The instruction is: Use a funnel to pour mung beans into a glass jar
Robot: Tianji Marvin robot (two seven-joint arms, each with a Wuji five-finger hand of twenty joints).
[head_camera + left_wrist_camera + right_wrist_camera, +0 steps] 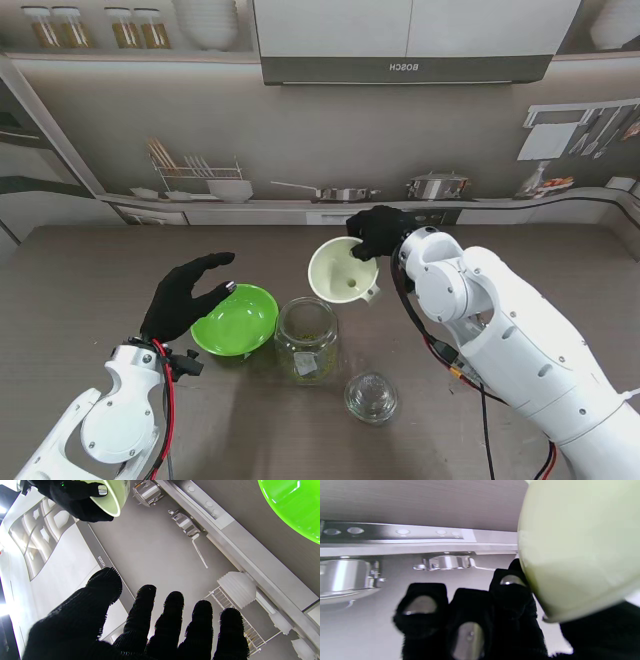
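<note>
Glass comes first as we read outward from our own side: the jar lid (371,397) lies nearest to us on the table (80,280), and just beyond it, slightly to our left, stands the glass jar (306,338), upright and open-mouthed, with what looks like a little greenish matter at its bottom. Beside the jar on our left sits the green bowl (236,320), and our left hand (186,296) hovers at that bowl's left rim with fingers spread and holding nothing; its wrist view shows the fingers (172,620) fanned apart with the bowl (295,507) off to one side. Farther out, our right hand (380,234) is closed on the far rim of the pale funnel (342,270), carried in the air with its wide mouth tipped toward us; the right wrist view shows the funnel wall (572,545) pressed against the fingers (510,590). What matters for the next move, we judge, is that the funnel hangs just beyond the jar and a touch to its right, and with the beans already in the jar it must travel away, to be set down on the table to the jar's right. Our right hand is the one placed for that.
</note>
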